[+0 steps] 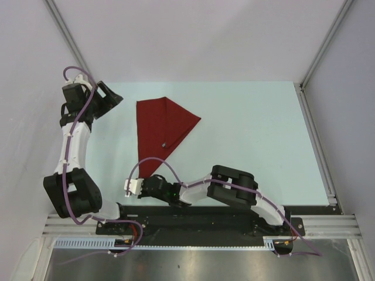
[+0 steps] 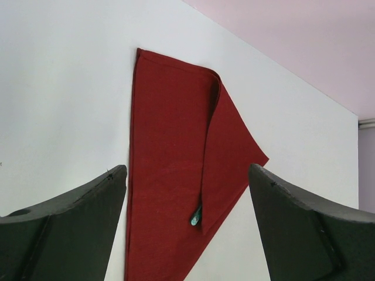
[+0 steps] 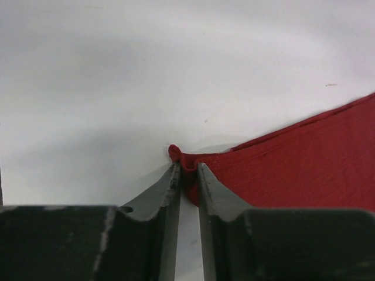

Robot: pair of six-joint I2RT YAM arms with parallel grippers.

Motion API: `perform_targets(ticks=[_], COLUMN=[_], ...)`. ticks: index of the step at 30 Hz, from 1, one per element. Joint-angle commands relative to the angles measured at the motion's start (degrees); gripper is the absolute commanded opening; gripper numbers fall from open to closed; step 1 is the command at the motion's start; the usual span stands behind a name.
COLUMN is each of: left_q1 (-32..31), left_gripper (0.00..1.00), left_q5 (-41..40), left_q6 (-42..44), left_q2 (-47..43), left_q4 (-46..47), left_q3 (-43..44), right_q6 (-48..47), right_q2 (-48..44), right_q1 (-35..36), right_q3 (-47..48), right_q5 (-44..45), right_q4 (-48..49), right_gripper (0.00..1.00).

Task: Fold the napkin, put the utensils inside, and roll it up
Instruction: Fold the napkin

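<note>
The dark red napkin (image 1: 163,124) lies folded into a triangle on the pale table, its point toward the arms. In the left wrist view the napkin (image 2: 167,152) has a flap folded over. A small shiny end of a utensil (image 2: 195,218) peeks out from under that flap; the rest is hidden. It shows as a small speck (image 1: 164,144) from above. My right gripper (image 3: 187,167) is low at the napkin's near corner (image 3: 181,155), shut on the bunched cloth there (image 1: 142,176). My left gripper (image 2: 187,170) hangs open over the table's far left (image 1: 110,95), holding nothing.
An aluminium rail (image 1: 316,146) runs along the table's right edge, and white walls enclose the back and sides. The black mounting plate (image 1: 205,218) of the arms lies along the near edge. Bare table (image 1: 258,129) stretches right of the napkin.
</note>
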Motion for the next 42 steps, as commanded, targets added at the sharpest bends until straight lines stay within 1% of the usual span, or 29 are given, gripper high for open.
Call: perform_targets(ticks=[1,2,4,7,11,12,15,16,18,19,20,21,22,23,25,26,30,42], left_q1=[0.88,1.14,1.49,1.76,1.93,1.85,1.85,1.85,1.93,1.85,1.93,1.93,1.85,1.85,1.76,1.85,1.76,1.85], left_gripper=[0.89,0.89,0.89,0.89,0.89,0.89,0.88,0.89,0.88,0.88,0.88,0.88,0.88,0.88,0.88,0.89,0.89,0.88], left_q5=[1.42,1.42,1.68,1.77,1.86,1.77,3.09,3.35,3.18,2.74,2.56,2.65,2.65,2.82,2.83,2.74,2.82,3.62], left_q6=[-0.85,-0.85,-0.85,-0.94,-0.94,-1.03,-1.82,-1.91,-2.0,-1.82,-1.73,-1.73,-1.82,-1.82,-1.91,-1.91,-1.99,-2.61], left_q2=[-0.15,-0.06,0.03,0.12,0.21,0.29,0.47,0.38,0.29,0.29,0.21,0.21,0.12,0.21,0.38,0.38,0.82,1.26], left_q4=[2.06,2.06,2.06,2.06,2.23,2.15,2.94,3.2,3.38,3.12,3.03,3.03,3.11,3.2,3.29,3.29,3.29,3.64], left_q3=[1.06,1.06,1.06,1.06,0.97,0.97,0.44,0.27,0.27,0.27,0.27,0.27,0.27,0.18,0.09,0.01,0.0,-0.35], right_q6=[5.25,6.91,8.68,13.51,21.68,25.0,30.11,33.7,37.94,42.65,44.79,46.9,51.36,52.97,56.39,57.37,59.23,57.73], right_q2=[1.4,1.23,0.7,-0.97,-5.36,-6.32,-10.89,-12.64,-14.41,-15.38,-15.65,-15.82,-15.91,-15.83,-15.21,-14.51,-13.37,-9.24], right_q1=[-1.16,-1.34,-1.95,-3.62,-7.39,-8.27,-12.31,-13.63,-18.28,-19.87,-23.71,-25.4,-26.9,-30.31,-33.14,-35.24,-38.94,-43.26], right_q3=[2.21,2.3,2.91,3.35,2.65,2.21,0.63,0.37,-0.16,-0.25,-0.6,-1.04,-1.65,-2.18,-3.24,-3.41,-5.35,-4.12], right_q5=[-3.5,-3.77,-4.64,-6.31,-9.83,-10.35,-11.94,-14.12,-16.93,-17.91,-19.57,-22.81,-23.8,-24.59,-26.79,-27.32,-27.85,-27.24], right_q4=[-4.05,-3.96,-3.7,-3.78,-3.78,-3.52,-2.73,-2.73,-2.56,-2.38,-1.68,-0.8,1.47,2.62,4.47,5.09,8.34,8.87], right_gripper=[0.13,0.08,0.06,0.0,0.0,0.0,0.0,0.0,0.0,0.0,0.0,0.0,0.0,0.0,0.0,0.0,0.0,0.0])
